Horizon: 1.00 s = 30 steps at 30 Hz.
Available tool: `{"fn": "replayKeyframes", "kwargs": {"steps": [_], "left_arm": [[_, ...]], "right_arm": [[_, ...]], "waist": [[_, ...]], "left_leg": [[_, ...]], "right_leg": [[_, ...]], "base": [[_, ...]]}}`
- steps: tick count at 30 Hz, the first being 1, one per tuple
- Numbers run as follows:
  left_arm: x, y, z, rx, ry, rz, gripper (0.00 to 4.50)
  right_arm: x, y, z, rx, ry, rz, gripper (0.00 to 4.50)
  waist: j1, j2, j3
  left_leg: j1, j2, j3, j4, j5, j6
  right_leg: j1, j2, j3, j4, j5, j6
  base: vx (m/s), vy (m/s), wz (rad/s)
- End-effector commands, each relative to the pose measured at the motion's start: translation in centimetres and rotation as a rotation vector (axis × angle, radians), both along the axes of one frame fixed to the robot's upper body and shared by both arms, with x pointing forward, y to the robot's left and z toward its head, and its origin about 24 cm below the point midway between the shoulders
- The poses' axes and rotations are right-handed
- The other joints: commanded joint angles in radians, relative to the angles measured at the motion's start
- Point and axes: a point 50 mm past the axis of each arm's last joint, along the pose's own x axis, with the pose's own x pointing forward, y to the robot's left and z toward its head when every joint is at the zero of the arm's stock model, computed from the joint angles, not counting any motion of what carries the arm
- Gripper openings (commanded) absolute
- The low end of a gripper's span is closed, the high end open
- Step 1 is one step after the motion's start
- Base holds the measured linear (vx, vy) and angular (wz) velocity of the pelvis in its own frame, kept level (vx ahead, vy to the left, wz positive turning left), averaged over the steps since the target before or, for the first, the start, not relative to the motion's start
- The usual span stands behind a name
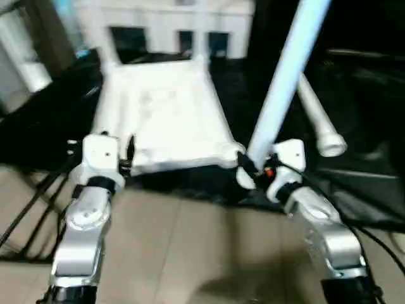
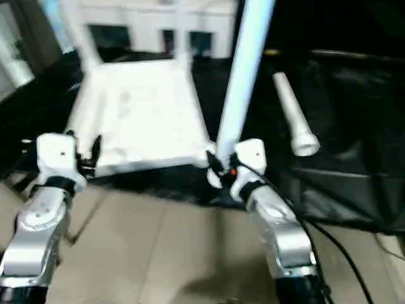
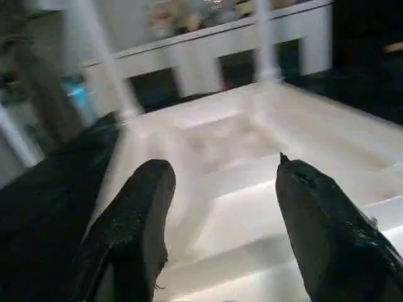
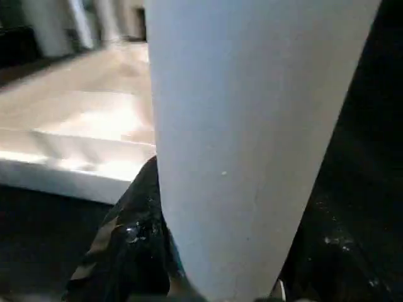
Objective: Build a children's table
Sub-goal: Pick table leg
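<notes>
Two far legs (image 1: 101, 38) seated in tabletop (image 1: 168, 117). Right gripper (image 1: 253, 170) clamps third leg (image 1: 285, 79) near socket; left gripper (image 1: 120, 152) open, empty. Fourth leg (image 1: 319, 123) loose at right.

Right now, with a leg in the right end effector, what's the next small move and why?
Probably swing the right end effector left so the leg lines up over the tabletop's near right corner socket; the leg's foot sits just beside it, tilted.

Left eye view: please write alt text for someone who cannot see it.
The right gripper holds a long white table leg upright beside the near right corner of the white tabletop, which lies on a dark surface. The left gripper is open at the near left edge; another leg lies to the right.
</notes>
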Motion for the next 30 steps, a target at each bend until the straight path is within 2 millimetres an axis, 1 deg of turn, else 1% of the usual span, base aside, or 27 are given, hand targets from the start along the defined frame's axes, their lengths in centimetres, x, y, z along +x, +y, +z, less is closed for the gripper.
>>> {"fn": "replayKeyframes", "kwargs": {"steps": [1, 2, 4, 5, 6, 7, 8, 9, 10, 11, 12, 13, 14, 15, 16, 17, 18, 19, 20, 21, 22, 23, 24, 25, 27, 28, 30], "left_arm": [[0.1, 0.6, 0.5, 0.015, -0.013, 0.005, 2.94], [0.1, 0.6, 0.5, 0.014, -0.012, 0.002, 2.94], [0.1, 0.6, 0.5, 0.013, -0.011, 0.0, 2.94], [0.1, 0.6, 0.4, 0.012, -0.01, -0.001, 2.94], [0.1, 0.5, 0.4, 0.01, -0.008, -0.008, 2.94], [0.1, 0.4, 0.4, 0.009, -0.006, -0.014, 2.94], [0.0, 0.3, 0.3, 0.005, -0.001, -0.028, 2.94], [0.0, 0.2, 0.3, 0.004, 0.0, -0.036, 2.94], [0.0, -0.1, 0.2, -0.005, 0.008, -0.064, 2.94], [-0.1, -0.5, 0.1, -0.026, 0.007, -0.102, 2.94], [-0.2, -0.9, 0.0, -0.048, 0.014, -0.156, 2.94], [-0.3, -1.1, 0.0, -0.053, 0.02, -0.19, 2.94], [-0.3, -1.3, -0.1, -0.056, 0.023, -0.232, 2.94], [-0.4, -1.6, -0.2, -0.055, 0.029, -0.286, 2.94], [-0.4, -1.8, -0.3, -0.053, 0.035, -0.323, 2.94], [-0.3, -2.1, -0.6, -0.039, 0.066, -0.398, 2.94], [-0.2, -2.2, -0.9, -0.029, 0.09, -0.446, 2.94], [0.1, -2.3, -1.1, -0.015, 0.113, -0.493, 2.94], [0.3, -2.4, -1.2, -0.007, 0.126, -0.52, 2.94], [0.5, -2.5, -1.3, 0.025, 0.141, -0.566, 2.94], [0.7, -2.5, -1.4, 0.048, 0.151, -0.597, 2.94], [0.7, -2.5, -1.4, 0.048, 0.151, -0.597, 2.94], [1.0, -2.7, -1.5, 0.077, 0.186, -0.683, 2.94], [1.1, -2.7, -1.5, 0.082, 0.195, -0.704, 2.94], [1.3, -2.8, -1.7, 0.095, 0.265, -0.827, 2.94], [1.3, -2.9, -1.9, 0.103, 0.296, -0.875, 2.94], [1.4, -2.8, -2.0, 0.11, 0.33, -0.916, 2.94]], "right_arm": [[0.3, 0.3, 1.0, 0.01, -0.037, 0.006, 1.89], [0.3, 0.3, 1.0, 0.008, -0.037, 0.006, 1.89], [0.2, 0.3, 1.0, 0.003, -0.039, 0.009, 1.89], [0.2, 0.3, 1.0, 0.003, -0.041, 0.011, 1.89], [0.2, 0.4, 1.1, 0.002, -0.044, 0.013, 1.89], [0.2, 0.4, 1.1, 0.004, -0.046, 0.014, 1.89], [0.2, 0.4, 1.2, 0.007, -0.051, 0.015, 1.89], [0.2, 0.3, 1.3, 0.007, -0.053, 0.016, 1.89], [0.2, 0.3, 1.3, 0.008, -0.054, 0.015, 1.89], [0.2, 0.3, 1.4, 0.015, -0.055, 0.015, 1.89], [0.2, 0.3, 1.5, 0.024, -0.056, 0.018, 1.89], [0.2, 0.3, 1.5, 0.03, -0.055, 0.021, 1.89], [0.3, 0.3, 1.6, 0.036, -0.052, 0.023, 1.89], [0.3, 0.2, 1.7, 0.051, -0.05, 0.03, 1.89], [0.3, 0.2, 1.8, 0.06, -0.052, 0.037, 1.89], [0.3, 0.2, 2.0, 0.074, -0.053, 0.057, 1.89], [0.3, 0.2, 2.1, 0.082, -0.054, 0.07, 1.89], [0.4, 0.2, 2.1, 0.085, -0.054, 0.086, 1.88], [0.4, 0.2, 2.2, 0.087, -0.054, 0.095, 1.88], [0.5, 0.2, 2.2, 0.081, -0.053, 0.102, 1.88], [0.5, 0.1, 2.3, 0.077, -0.052, 0.105, 1.88], [0.5, 0.1, 2.3, 0.077, -0.052, 0.105, 1.88], [0.7, -0.1, 2.3, 0.069, -0.042, 0.105, 1.88], [0.7, -0.1, 2.3, 0.067, -0.037, 0.104, 1.88], [0.9, -0.2, 2.5, 0.066, -0.037, 0.124, 1.88], [0.9, -0.2, 2.6, 0.063, -0.04, 0.135, 1.88], [1.0, -0.2, 2.7, 0.057, -0.044, 0.148, 1.88]], "waist": [[0.045, -0.024, -0.055], [0.043, -0.011, -0.05], [0.039, 0.012, -0.037], [0.038, 0.027, -0.026], [0.041, 0.071, -0.032], [-0.008, 0.113, -0.035], [-0.026, 0.123, -0.051], [-0.024, 0.107, -0.065], [-0.033, 0.099, -0.064], [-0.033, 0.094, -0.057], [-0.035, 0.085, -0.064], [-0.032, 0.056, -0.072], [-0.027, 0.026, -0.071], [0.018, -0.018, -0.078], [0.018, -0.018, -0.078], [0.013, -0.011, -0.083], [0.014, -0.004, -0.084], [0.005, 0.018, -0.082], [0.0, 0.026, -0.079], [-0.004, 0.041, -0.071], [-0.005, 0.044, -0.064], [-0.007, 0.048, -0.06], [-0.01, 0.045, -0.048], [-0.008, 0.047, -0.037], [-0.005, 0.04, -0.032], [-0.004, 0.035, -0.032], [-0.002, 0.038, -0.037]], "left_leg": [[-0.097, -0.009, -0.014, 0.066, 0.002, 0.07], [-0.131, 0.002, -0.031, 0.08, 0.07, 0.016], [-0.13, 0.035, -0.041, 0.063, 0.126, -0.018], [-0.128, 0.054, -0.038, 0.007, 0.181, -0.007], [-0.101, 0.081, -0.03, -0.084, 0.167, 0.006], [-0.035, 0.154, -0.105, -0.176, -0.1, 0.007], [0.024, 0.192, -0.156, -0.192, -0.193, 0.054], [0.068, 0.215, -0.179, -0.179, -0.255, 0.155], [0.067, 0.199, -0.167, -0.164, -0.151, 0.25], [0.057, 0.191, -0.154, -0.16, -0.073, 0.296], [0.052, 0.171, -0.126, -0.14, 0.169, 0.366], [0.035, 0.144, -0.094, -0.103, 0.397, 0.381], [0.001, 0.097, -0.059, -0.066, 0.429, 0.336], [-0.134, 0.0, -0.025, 0.016, 0.204, 0.142], [-0.134, 0.0, -0.025, 0.016, 0.204, 0.142], [-0.135, 0.021, -0.03, -0.041, 0.339, -0.01], [-0.128, 0.018, -0.023, -0.056, 0.358, -0.036], [-0.116, 0.032, -0.021, -0.081, 0.326, -0.048], [-0.116, 0.046, -0.025, -0.092, 0.297, -0.053], [-0.1, 0.079, -0.033, -0.107, 0.204, -0.074], [-0.09, 0.093, -0.035, -0.116, 0.135, -0.076], [-0.067, 0.111, -0.028, -0.125, 0.031, -0.076], [-0.073, 0.123, -0.019, -0.14, -0.041, -0.07], [-0.065, 0.121, -0.005, -0.146, -0.149, -0.084], [-0.05, 0.119, 0.01, -0.151, -0.231, -0.103], [-0.055, 0.12, 0.012, -0.155, -0.221, -0.106], [-0.062, 0.125, 0.014, -0.157, -0.167, -0.105]], "right_leg": [[0.178, -0.155, 0.16, -0.181, -0.42, -0.23], [0.196, -0.147, 0.145, -0.172, -0.387, -0.276], [0.178, -0.152, 0.111, -0.2, -0.367, -0.326], [0.163, -0.119, 0.057, -0.216, -0.427, -0.304], [0.162, -0.072, 0.009, -0.218, -0.465, -0.234], [0.112, 0.032, -0.06, -0.101, -0.336, -0.126], [0.057, 0.041, -0.061, -0.012, -0.274, -0.097], [0.013, 0.021, -0.05, 0.039, -0.177, -0.03], [-0.019, 0.013, -0.051, 0.06, -0.101, 0.035], [-0.031, 0.008, -0.049, 0.063, -0.07, 0.055], [-0.057, 0.0, -0.045, 0.058, 0.01, 0.082], [-0.065, -0.028, -0.014, 0.0, 0.126, 0.068], [-0.043, -0.055, 0.013, -0.064, 0.238, 0.039], [0.111, -0.17, 0.131, -0.108, 0.533, -0.036], [0.111, -0.17, 0.131, -0.108, 0.533, -0.036], [0.115, -0.111, 0.051, -0.052, 1.026, -0.054], [0.106, -0.079, 0.032, -0.053, 1.067, -0.046], [0.094, -0.048, 0.012, -0.06, 0.932, -0.031], [0.096, -0.04, 0.008, -0.065, 0.808, -0.037], [0.083, -0.036, 0.001, -0.082, 0.51, -0.074], [0.075, -0.037, -0.001, -0.096, 0.347, -0.102], [0.065, -0.045, 0.002, -0.113, 0.134, -0.17], [0.069, -0.054, 0.007, -0.125, 0.005, -0.212], [0.058, -0.056, 0.012, -0.141, -0.174, -0.207], [0.049, -0.066, 0.015, -0.163, -0.387, -0.163], [0.048, -0.069, 0.019, -0.168, -0.434, -0.135], [0.049, -0.072, 0.022, -0.163, -0.402, -0.124]], "base": [[0.19, -0.091, 0.12], [0.163, -0.072, 0.02], [0.161, -0.047, 0.02], [0.164, 0.029, 0.04], [0.164, 0.029, 0.04], [0.152, 0.099, -0.06], [0.173, 0.093, -0.06], [0.173, 0.093, -0.06], [0.197, 0.039, 0.07], [0.172, 0.011, 0.03], [0.172, 0.011, 0.03], [0.149, -0.044, 0.01], [0.132, -0.091, 0.08], [0.132, -0.091, 0.08], [0.111, -0.093, 0.11], [0.087, -0.092, 0.01], [0.087, -0.092, 0.01], [0.021, -0.079, -0.04], [-0.035, -0.053, -0.04], [-0.035, -0.053, -0.04], [0.0, 0.0, 0.0], [0.0, 0.0, 0.0], [0.0, 0.0, 0.0], [-0.065, 0.006, 0.11], [-0.071, -0.004, 0.12], [-0.061, -0.006, 0.07], [0.0, 0.0, 0.0]]}}
